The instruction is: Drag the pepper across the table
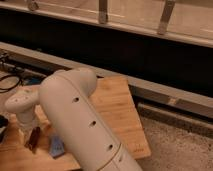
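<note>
At the lower left of the frame, the hand (pixel 27 129) hangs under the wrist of the white arm (pixel 75 120), right over the pepper (pixel 34 139); whether it is spread or pinching I cannot tell. The pepper lies on the surface (pixel 117 107), just left of a blue sponge (pixel 56 146). By my reading, contact is being made and the drag is not yet done. Next: light downward pressure and a sweep that misses the sponge. Count: one pepper, one sponge, one hand, one surface.
</note>
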Robot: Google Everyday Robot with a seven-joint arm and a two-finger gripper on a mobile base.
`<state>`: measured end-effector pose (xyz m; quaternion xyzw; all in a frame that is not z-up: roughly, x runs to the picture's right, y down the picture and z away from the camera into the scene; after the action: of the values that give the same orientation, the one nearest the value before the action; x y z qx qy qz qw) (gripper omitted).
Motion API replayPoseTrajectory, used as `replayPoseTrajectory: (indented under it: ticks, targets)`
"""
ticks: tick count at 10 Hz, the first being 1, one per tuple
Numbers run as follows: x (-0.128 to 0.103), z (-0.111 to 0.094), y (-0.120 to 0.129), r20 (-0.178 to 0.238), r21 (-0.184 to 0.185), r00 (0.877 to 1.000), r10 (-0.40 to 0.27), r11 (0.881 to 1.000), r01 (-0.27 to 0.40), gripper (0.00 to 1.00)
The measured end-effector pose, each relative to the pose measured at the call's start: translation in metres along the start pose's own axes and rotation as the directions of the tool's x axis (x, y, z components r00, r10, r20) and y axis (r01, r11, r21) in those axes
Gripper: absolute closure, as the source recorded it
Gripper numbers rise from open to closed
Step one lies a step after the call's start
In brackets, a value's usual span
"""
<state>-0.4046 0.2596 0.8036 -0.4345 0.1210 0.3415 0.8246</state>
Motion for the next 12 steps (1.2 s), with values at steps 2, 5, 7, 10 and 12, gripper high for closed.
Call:
replayPoseTrajectory:
  ticks: [2,5,7,10,12]
  targets:
    - [0.000,-0.003,-0.003,0.001,0.002,1.000,0.004,1.000,-0.004,0.63]
    - [0.000,-0.011,-0.003,0.000,0.003,1.000,0.004,1.000,-0.004,0.93]
    - [0.001,-0.017,-0.002,-0.001,0.002,1.000,0.002,1.000,-0.002,0.98]
    - [0.001,-0.017,0.001,-0.004,0.002,1.000,-0.004,1.000,0.004,0.98]
    - [0.002,-0.014,0.005,-0.004,0.004,1.000,-0.016,1.000,0.016,0.98]
